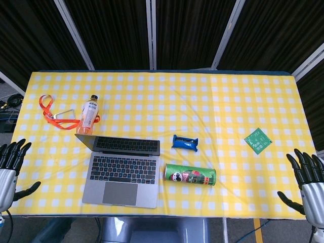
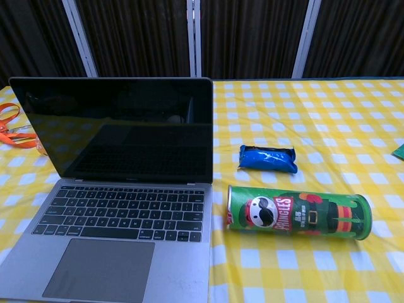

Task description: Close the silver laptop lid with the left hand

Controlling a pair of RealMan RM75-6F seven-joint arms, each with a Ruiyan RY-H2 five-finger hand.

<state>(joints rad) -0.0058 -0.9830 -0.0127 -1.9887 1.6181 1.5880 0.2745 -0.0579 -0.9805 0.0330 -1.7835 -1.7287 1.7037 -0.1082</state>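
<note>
The left robot hand (image 1: 11,169) hovered at the near left edge of the table (image 1: 217,96), fingers spread and holding nothing; the right robot hand (image 1: 307,185) hovered likewise at the near right edge, also spread and empty. The silver laptop (image 1: 121,174) sat open, screen upright, just right of the left robot hand. A green cylindrical crisp can (image 1: 190,175) lay on its side beside the laptop, toward the right robot hand, with a small blue packet (image 1: 184,143) just behind it.

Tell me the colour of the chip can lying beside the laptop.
Green, with a cartoon face and red accents on the chip can; the chest view shows it best.
</note>
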